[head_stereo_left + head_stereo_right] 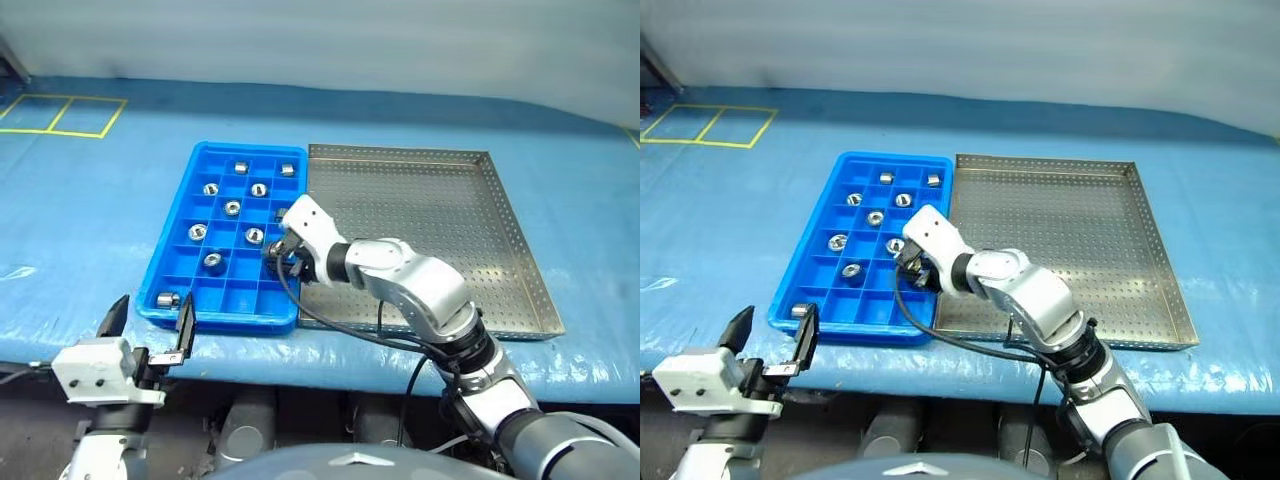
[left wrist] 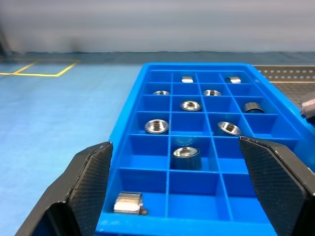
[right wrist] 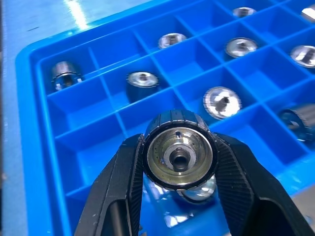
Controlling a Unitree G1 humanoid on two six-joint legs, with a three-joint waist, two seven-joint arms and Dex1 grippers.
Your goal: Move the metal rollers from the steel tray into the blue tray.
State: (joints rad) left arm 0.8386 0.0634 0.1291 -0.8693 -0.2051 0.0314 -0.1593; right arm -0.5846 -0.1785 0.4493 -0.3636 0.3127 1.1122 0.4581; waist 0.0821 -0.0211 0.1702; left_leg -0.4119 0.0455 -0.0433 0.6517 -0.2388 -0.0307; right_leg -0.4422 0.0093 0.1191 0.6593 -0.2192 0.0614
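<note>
Left gripper [image 1: 150, 325]: you see it lowest in the head view, at the lower left of the frame, its fingers spread wide and holding nothing, just short of the near rim of the blue tray [image 1: 167, 262].
Right gripper [image 3: 179, 157]: your right wrist view shows its fingers clamped on one roller [image 3: 179, 153], held above the tray's compartments; in the head view the gripper sits mid-frame over the tray's near right part.
Metal rollers [image 1: 232, 208]: you find them scattered singly in the blue tray's compartments; one [image 2: 129, 203] lies on its side in the near left corner cell, clearest in the left wrist view.
Steel tray [image 1: 505, 240]: right of the blue tray and touching it; its visible perforated floor is bare.
Writing: you can read none on the trays; yellow lines [image 1: 62, 115] mark the surface at upper left.
</note>
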